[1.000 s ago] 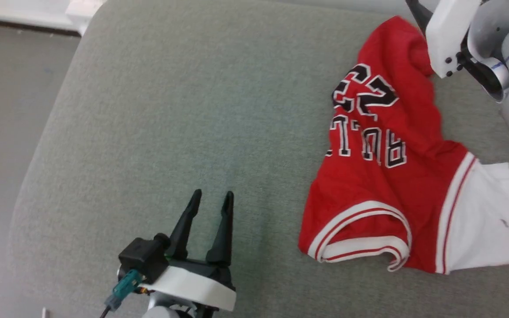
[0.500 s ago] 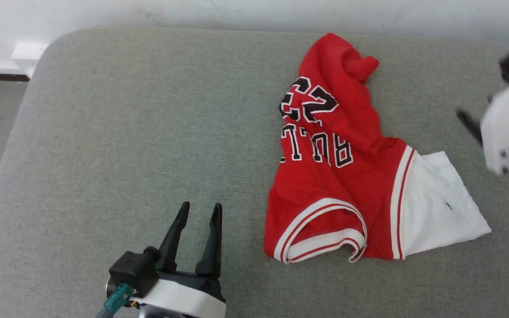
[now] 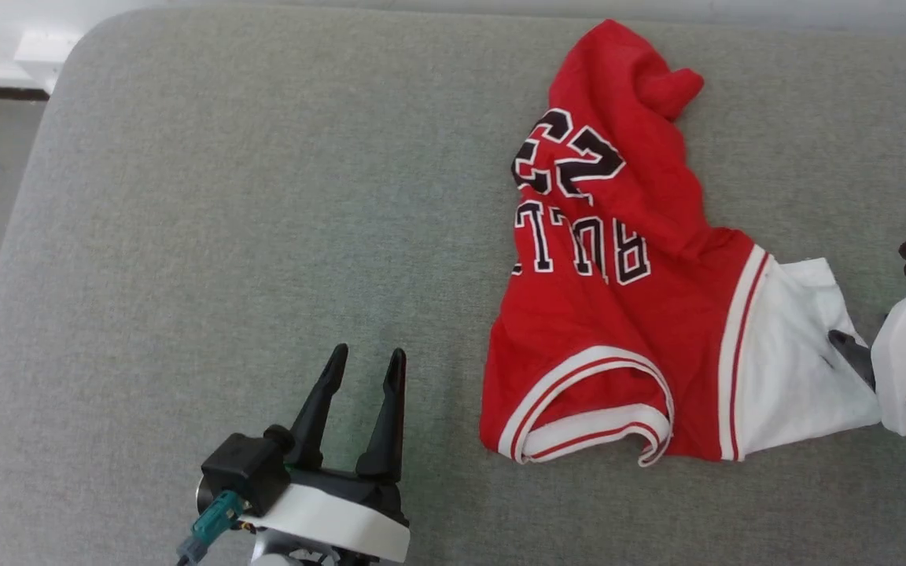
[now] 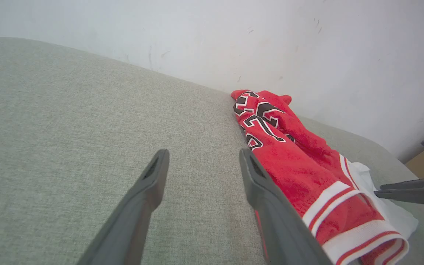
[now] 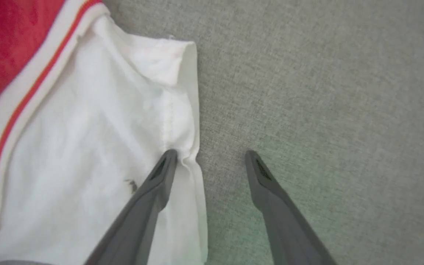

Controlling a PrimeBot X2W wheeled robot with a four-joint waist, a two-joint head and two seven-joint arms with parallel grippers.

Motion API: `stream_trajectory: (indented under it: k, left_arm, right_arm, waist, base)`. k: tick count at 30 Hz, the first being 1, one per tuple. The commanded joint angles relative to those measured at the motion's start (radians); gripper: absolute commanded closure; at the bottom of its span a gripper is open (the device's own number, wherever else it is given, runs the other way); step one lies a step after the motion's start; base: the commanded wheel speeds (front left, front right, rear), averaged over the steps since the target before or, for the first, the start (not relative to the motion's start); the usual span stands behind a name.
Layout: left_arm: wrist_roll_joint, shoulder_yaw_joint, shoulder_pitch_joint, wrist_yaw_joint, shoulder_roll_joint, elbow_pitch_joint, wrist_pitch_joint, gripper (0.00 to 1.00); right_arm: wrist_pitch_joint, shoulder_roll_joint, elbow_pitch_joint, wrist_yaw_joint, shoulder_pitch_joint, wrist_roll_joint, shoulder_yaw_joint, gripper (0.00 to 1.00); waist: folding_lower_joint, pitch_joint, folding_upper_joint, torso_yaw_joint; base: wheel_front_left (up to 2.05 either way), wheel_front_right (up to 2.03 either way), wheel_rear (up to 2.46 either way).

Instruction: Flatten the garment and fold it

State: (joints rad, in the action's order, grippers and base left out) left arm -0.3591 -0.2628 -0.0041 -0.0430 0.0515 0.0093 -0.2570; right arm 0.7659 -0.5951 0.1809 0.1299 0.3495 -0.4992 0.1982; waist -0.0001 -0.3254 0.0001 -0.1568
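Nearest you, your left gripper (image 3: 369, 354) hovers over the bare grey cushion (image 3: 225, 196), jaws apart and empty. Just to its right lies the garment (image 3: 626, 330), crumpled, lettering facing up, a striped-trim opening nearest you. At its white sleeve (image 5: 87, 147), your right gripper (image 5: 211, 152) has its jaws apart, with one fingertip on the sleeve's edge and the other over cushion. Beyond is a pale wall (image 4: 234, 36).

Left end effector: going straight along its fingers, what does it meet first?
Probably nothing soon: bare grey cushion lies ahead of the left end effector, with the garment off to its right. The white wall comes beyond, depth unclear.
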Motion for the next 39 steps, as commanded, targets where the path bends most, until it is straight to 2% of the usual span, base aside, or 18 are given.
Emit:
stream_trajectory:
  k: [1, 2, 3, 4, 5, 7, 11, 15, 20, 24, 29, 34, 39]
  left_arm:
    - [0.001, -0.002, -0.016, -0.006, -0.001, 0.001, -0.005, 0.0]
    - [0.001, -0.003, -0.02, -0.007, -0.001, 0.001, -0.005, 0.0]
    - [0.0, -0.003, -0.023, -0.007, -0.001, 0.001, -0.005, 0.0]
    - [0.0, -0.004, -0.026, -0.008, -0.001, 0.002, -0.005, 0.0]
    - [0.0, -0.004, -0.026, -0.008, -0.001, 0.002, -0.005, 0.0]
    - [0.0, -0.003, -0.031, -0.008, -0.001, 0.002, -0.005, 0.0]
    - [0.003, 0.0, -0.034, -0.007, -0.001, 0.009, -0.005, 0.0]
    - [0.014, 0.011, -0.018, -0.014, -0.001, 0.017, -0.005, 0.0]
    - [0.016, 0.016, 0.002, -0.016, -0.001, 0.025, -0.005, 0.0]
    - [0.021, 0.022, 0.027, -0.017, -0.001, 0.03, -0.005, 0.0]
    - [0.027, 0.032, 0.05, -0.017, -0.001, 0.029, -0.005, 0.0]
    - [0.036, 0.031, 0.059, -0.025, -0.001, 0.035, -0.005, 0.0]
    - [0.047, 0.027, 0.063, -0.033, -0.001, 0.046, -0.005, 0.0]
  right_arm:
    - [0.01, 0.044, 0.005, 0.001, -0.047, 0.015, 0.006, 0.0]
    - [0.008, 0.056, 0.001, 0.001, -0.055, 0.027, -0.003, 0.01]
    - [0.005, 0.069, -0.001, 0.001, -0.063, 0.035, -0.012, 0.39]
    - [0.0, 0.083, -0.002, 0.001, -0.07, 0.043, -0.022, 0.57]
    - [0.0, 0.083, -0.002, 0.001, -0.07, 0.043, -0.022, 0.57]
    - [-0.021, 0.104, 0.002, 0.001, -0.079, 0.059, -0.04, 1.0]
    - [-0.079, 0.135, -0.01, 0.001, -0.08, 0.084, -0.055, 1.0]
    - [-0.142, 0.146, -0.078, 0.001, -0.038, 0.097, -0.047, 1.0]
    - [-0.162, 0.139, -0.126, 0.001, -0.012, 0.106, -0.06, 1.0]
    - [-0.158, 0.105, -0.144, 0.001, -0.008, 0.127, -0.102, 1.0]
    - [-0.14, 0.06, -0.144, 0.001, -0.028, 0.145, -0.203, 1.0]
    - [-0.129, 0.017, -0.101, 0.001, -0.086, 0.191, -0.33, 1.0]
    - [-0.172, 0.023, 0.0, 0.001, -0.168, 0.267, -0.44, 1.0]
  waist:
    - [0.0001, -0.017, -0.0001, -0.015]
    - [0.0001, -0.021, -0.0001, -0.018]
    - [0.0001, -0.024, -0.0001, -0.02]
    - [0.0001, -0.028, -0.0001, -0.022]
    - [0.0001, -0.028, -0.0001, -0.022]
    - [0.0001, -0.032, -0.0001, -0.022]
    - [0.0001, -0.023, -0.0001, -0.012]
    - [0.0001, 0.023, -0.0001, 0.03]
    - [0.0001, 0.077, -0.0001, 0.074]
    - [0.0001, 0.121, -0.0001, 0.117]
    - [0.0001, 0.146, -0.0001, 0.155]
    - [0.0001, 0.149, -0.0001, 0.163]
    - [0.0001, 0.146, -0.0001, 0.143]
  base:
    - [0.0, 0.0, 0.0]
    - [0.0, 0.0, 0.0]
    - [0.0, 0.0, 0.0]
    - [0.0, 0.0, 0.0]
    - [0.0, 0.0, 0.0]
    - [0.0, 0.0, 0.0]
    - [0.0, 0.0, 0.0]
    - [0.0, 0.0, 0.0]
    - [0.0, 0.0, 0.0]
    - [0.0, 0.0, 0.0]
    - [0.0, 0.0, 0.0]
    - [0.0, 0.0, 0.0]
    - [0.0, 0.0, 0.0]
